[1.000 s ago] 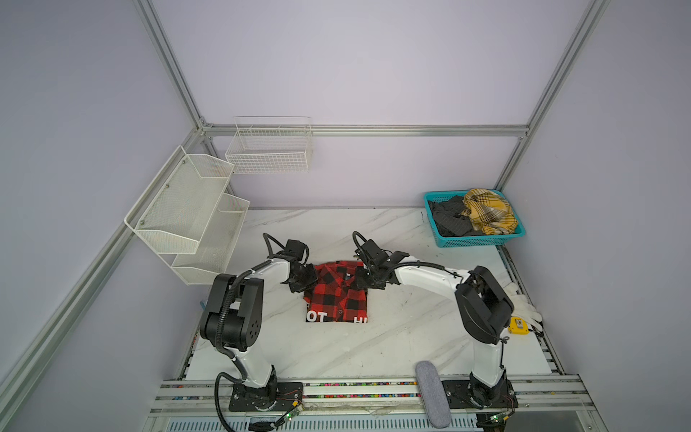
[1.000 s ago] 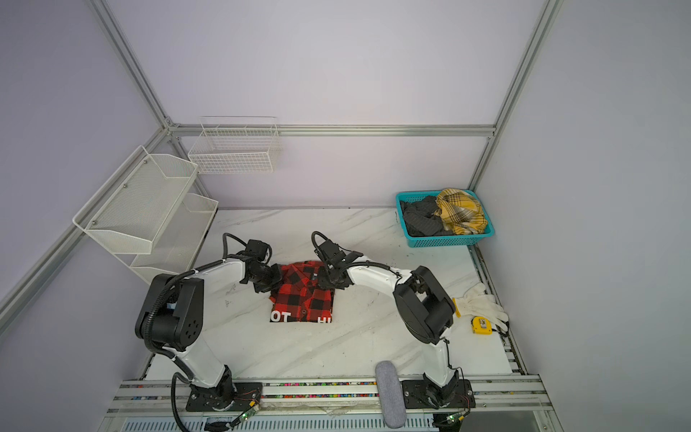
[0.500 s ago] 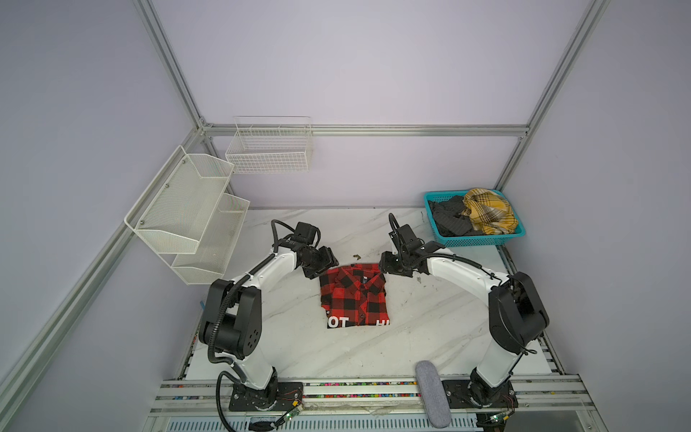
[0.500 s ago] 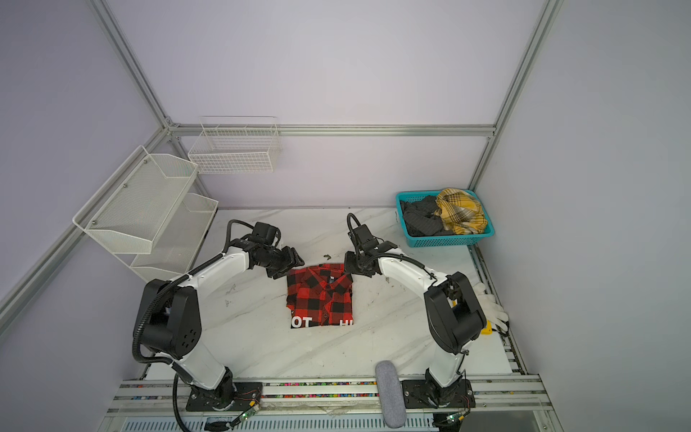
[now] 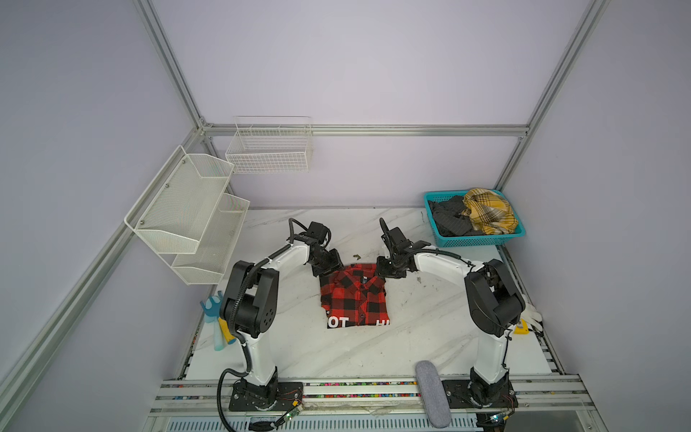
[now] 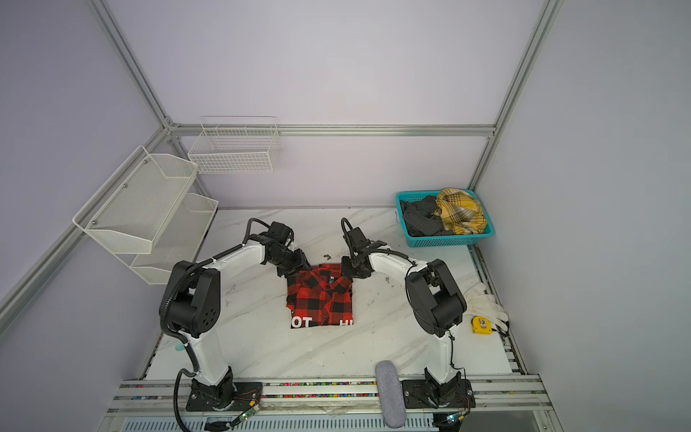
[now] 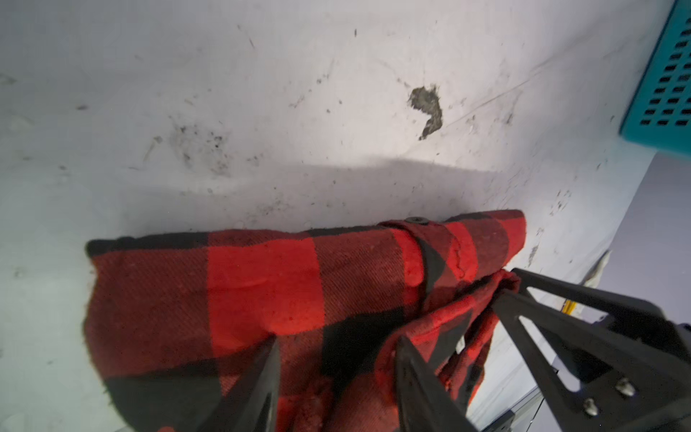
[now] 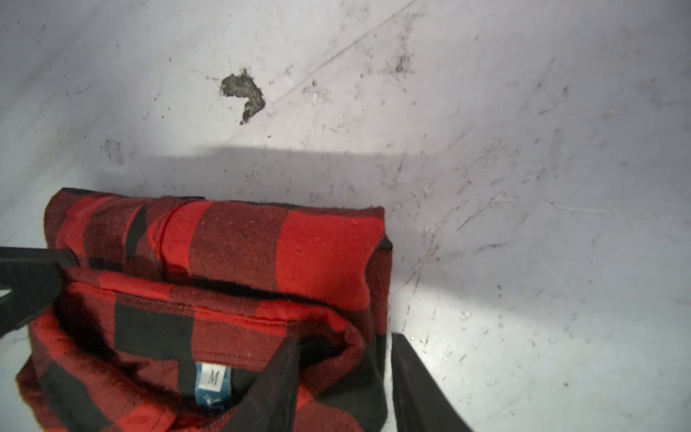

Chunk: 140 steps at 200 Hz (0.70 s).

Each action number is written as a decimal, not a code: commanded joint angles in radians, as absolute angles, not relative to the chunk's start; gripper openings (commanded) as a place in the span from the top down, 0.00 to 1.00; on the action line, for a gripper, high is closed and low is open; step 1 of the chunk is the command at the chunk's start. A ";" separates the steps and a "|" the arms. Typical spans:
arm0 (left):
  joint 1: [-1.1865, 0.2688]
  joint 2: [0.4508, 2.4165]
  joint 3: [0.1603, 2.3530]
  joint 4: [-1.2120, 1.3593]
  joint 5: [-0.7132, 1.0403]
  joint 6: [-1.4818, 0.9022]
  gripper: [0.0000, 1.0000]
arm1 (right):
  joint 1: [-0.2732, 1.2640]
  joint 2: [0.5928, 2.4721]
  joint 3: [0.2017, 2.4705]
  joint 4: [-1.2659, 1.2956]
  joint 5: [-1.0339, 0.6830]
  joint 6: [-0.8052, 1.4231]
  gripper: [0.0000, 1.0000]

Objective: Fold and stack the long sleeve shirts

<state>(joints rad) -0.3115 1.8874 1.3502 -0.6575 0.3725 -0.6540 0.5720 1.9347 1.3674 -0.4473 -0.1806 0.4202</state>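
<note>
Folded red-and-black shirt (image 5: 354, 295), collar rearward, long axis front-to-back.

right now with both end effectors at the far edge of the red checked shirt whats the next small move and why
Probably close both on the cloth. The left end effector and right end effector each stand open over a far corner of the folded red checked shirt lying on the table; nothing looks gripped yet, so any fold or lift needs a hold first.
</note>
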 commanded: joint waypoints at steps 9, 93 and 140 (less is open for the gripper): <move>-0.326 1.874 1.454 -0.660 0.408 -0.616 0.59 | 0.569 1.945 1.399 -0.466 -0.177 0.388 0.62; -0.336 1.842 1.426 -0.673 0.344 -0.615 1.00 | 0.582 1.903 1.400 -0.466 -0.177 0.409 1.00; -0.335 1.653 1.276 -0.670 0.203 -0.634 1.00 | 0.639 1.804 1.438 -0.489 -0.120 0.430 1.00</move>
